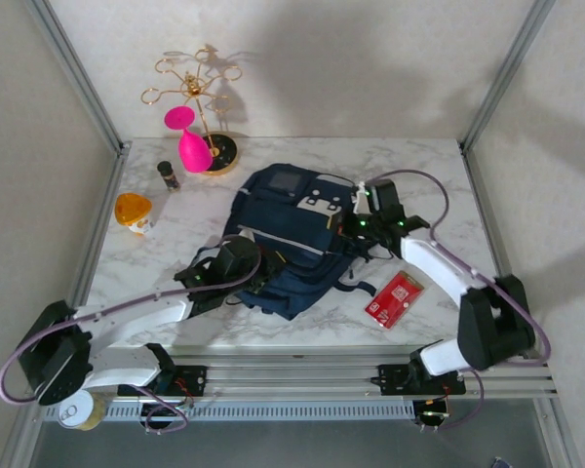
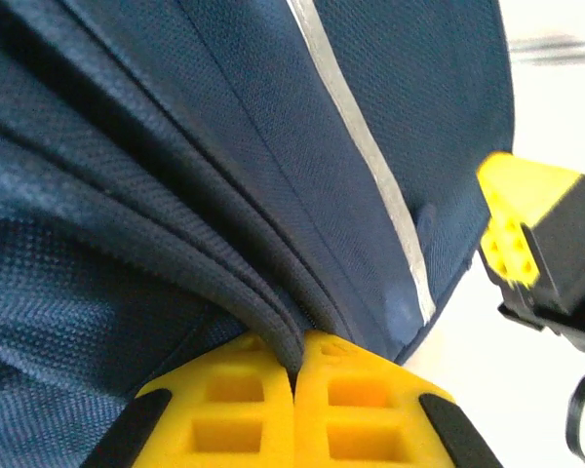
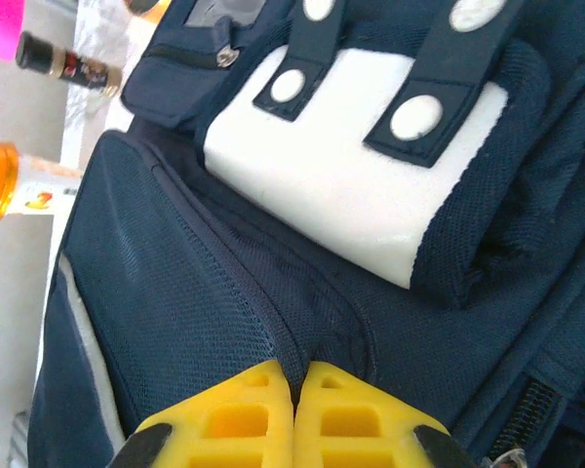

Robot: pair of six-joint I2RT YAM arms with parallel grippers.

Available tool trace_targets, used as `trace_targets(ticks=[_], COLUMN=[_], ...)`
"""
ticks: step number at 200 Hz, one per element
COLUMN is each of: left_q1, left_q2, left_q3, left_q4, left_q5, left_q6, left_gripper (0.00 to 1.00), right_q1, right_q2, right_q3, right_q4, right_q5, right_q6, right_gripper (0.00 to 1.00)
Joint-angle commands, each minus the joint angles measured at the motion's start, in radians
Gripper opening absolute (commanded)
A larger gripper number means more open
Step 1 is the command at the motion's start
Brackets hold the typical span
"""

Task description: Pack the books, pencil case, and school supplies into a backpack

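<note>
at the lower left of the top view the left claw (image 1: 261,280) is clenched on a fold of the backpack (image 1: 291,229) — up close, its yellow tips meet with a ridge of navy cloth nipped between them. the backpack lies flat in the middle of the table (image 1: 205,210), front pockets up. on its right flank the right claw (image 1: 359,228) is clamped too, tips together on a seam just below the white patch. the cloth looks soft and slack, so i'd judge it will sag and slide rather than hold an opening. a pinch on a stitched edge or near a zip should grip better than loose panel. at the lower right the red packet (image 1: 394,298) lies apart from the bag — thin, light, probably stiffish, best taken across its narrow sides.
</note>
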Motion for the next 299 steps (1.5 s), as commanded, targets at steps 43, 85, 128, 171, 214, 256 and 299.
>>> trace_targets(ticks=[43,85,128,171,214,256,299], left_q1=[0.133,0.139,0.006,-0.158,-0.179,-0.164,-0.132], left_q2=[0.236,0.19,0.022,0.138,0.28,0.35,0.388], left_q3=[0.233,0.267,0.203,0.335,0.438,0.496,0.499], left_q4=[0.118,0.025,-0.179,-0.295,-0.31,-0.298,-0.276], left_q5=[0.048,0.056,-0.105,-0.163,-0.207,-0.244,-0.252], left_q6=[0.269,0.412,0.292,0.268,0.264,0.286,0.266], left_gripper=[0.03,0.47,0.49,0.5,0.43,0.37,0.28], right_q1=[-0.006,0.051,0.118,0.145,0.152,0.155,0.161], right_q2=[-0.144,-0.126,-0.117,-0.101,-0.098,-0.083,-0.086], right_q3=[-0.104,-0.119,-0.121,-0.102,-0.106,-0.109,-0.123], right_q4=[0.164,0.284,0.341,0.36,0.365,0.38,0.395], right_q5=[-0.008,0.097,0.179,0.19,0.19,0.172,0.17], right_q6=[0.155,0.328,0.467,0.512,0.515,0.515,0.518], right_gripper=[0.0,0.0,0.0,0.0,0.0,0.0,0.0])
